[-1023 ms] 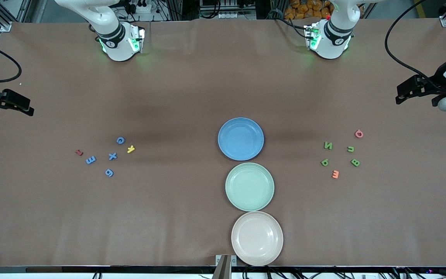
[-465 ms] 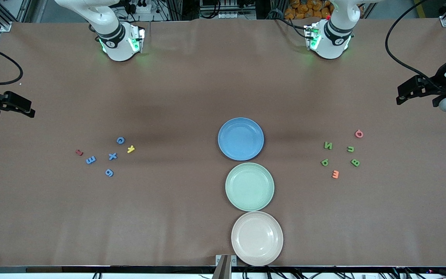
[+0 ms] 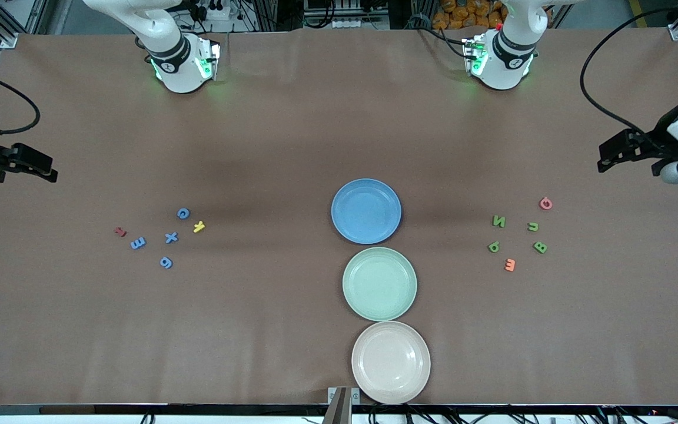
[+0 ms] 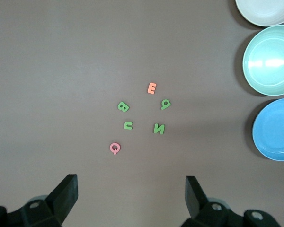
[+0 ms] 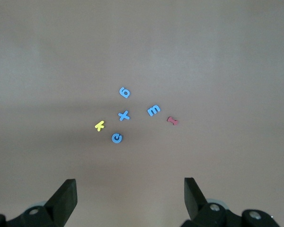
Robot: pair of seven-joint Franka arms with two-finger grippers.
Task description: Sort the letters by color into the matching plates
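Several blue letters (image 3: 171,237) lie scattered toward the right arm's end of the table, and the right wrist view shows the same blue letters (image 5: 124,115). Several green letters (image 3: 498,221) lie toward the left arm's end, seen too as green letters (image 4: 159,128) in the left wrist view. The blue plate (image 3: 366,211) and the mint green plate (image 3: 379,284) sit mid-table, both empty. My right gripper (image 3: 42,168) (image 5: 130,189) hangs open near its cluster. My left gripper (image 3: 610,154) (image 4: 131,189) hangs open near the green ones. Neither holds anything.
A pinkish-beige plate (image 3: 391,361) sits nearest the front camera, next to the green plate. A yellow letter (image 3: 199,226) and a red one (image 3: 120,232) lie among the blue letters. An orange E (image 3: 509,265) and a pink Q (image 3: 545,204) lie among the green.
Both grippers have drifted slightly in over the table toward their letter clusters. The letters and plates have not moved.
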